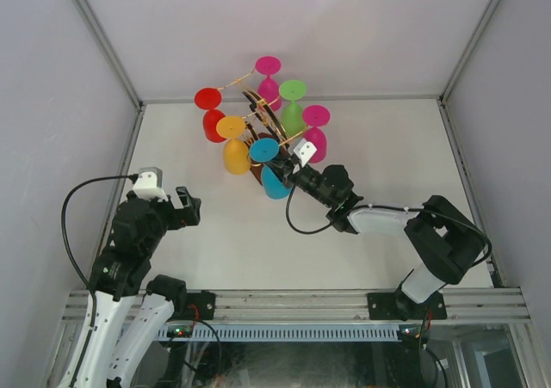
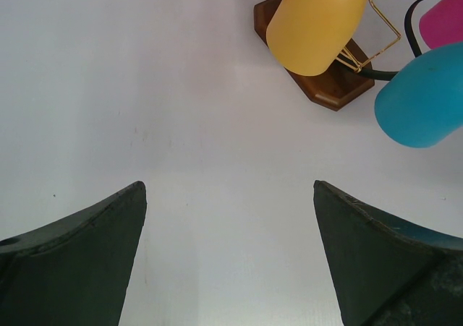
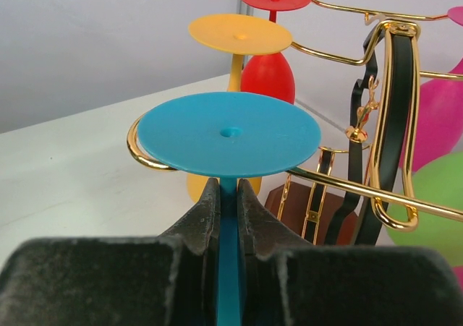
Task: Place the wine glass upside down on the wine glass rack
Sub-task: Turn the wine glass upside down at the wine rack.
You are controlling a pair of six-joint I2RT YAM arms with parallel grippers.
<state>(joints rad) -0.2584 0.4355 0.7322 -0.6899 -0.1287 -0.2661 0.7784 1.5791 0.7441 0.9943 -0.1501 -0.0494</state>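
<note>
The blue wine glass [image 1: 265,150] hangs upside down, its round foot [image 3: 228,133] on top and its bowl [image 2: 423,98] below. My right gripper [image 3: 228,186] is shut on its thin stem just under the foot. The foot lies over a curled gold arm [image 3: 145,152] of the wine glass rack [image 1: 269,123], whose black loop [image 3: 394,123] and brown wooden base [image 2: 329,87] show behind. My left gripper [image 2: 229,189] is open and empty over bare table, well to the left of the rack [image 1: 188,207].
Several other glasses hang upside down on the rack: red [image 1: 211,117], yellow [image 1: 234,147], pink [image 1: 269,83], green [image 1: 293,104] and magenta [image 1: 315,134]. White walls close in the table [image 1: 387,164] at the back and sides.
</note>
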